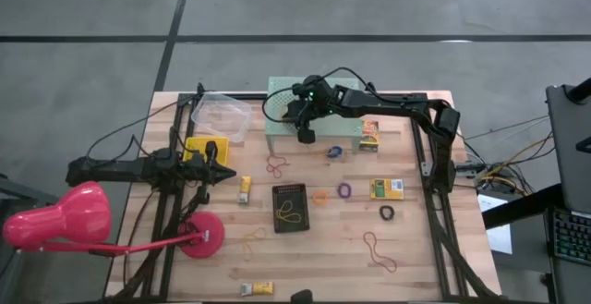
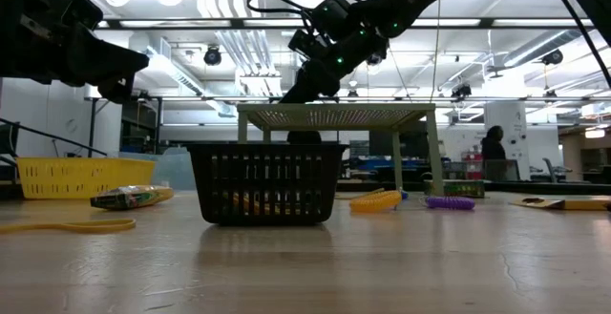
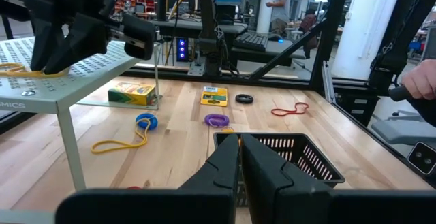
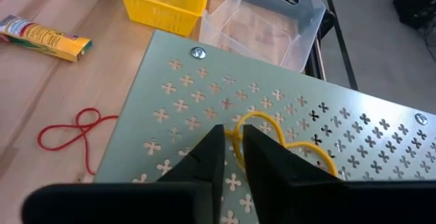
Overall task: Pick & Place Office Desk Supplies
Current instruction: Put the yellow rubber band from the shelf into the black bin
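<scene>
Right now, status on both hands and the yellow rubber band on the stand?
Right hand on the mint-green stand, fingers pinching the yellow rubber band, band not lifted. Left hand shut, empty, to the left of the black basket. Nothing in the way.

You are looking at a pale wooden table [image 1: 416,249], a matt mint-green perforated metal stand [image 4: 354,142], a clear plastic bin [image 4: 262,20] and a glossy pink lamp [image 1: 55,219].

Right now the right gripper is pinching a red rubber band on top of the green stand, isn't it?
Not red. The right wrist view shows the right gripper closing on a yellow band on the green stand. The red band lies on the table beside it.
</scene>
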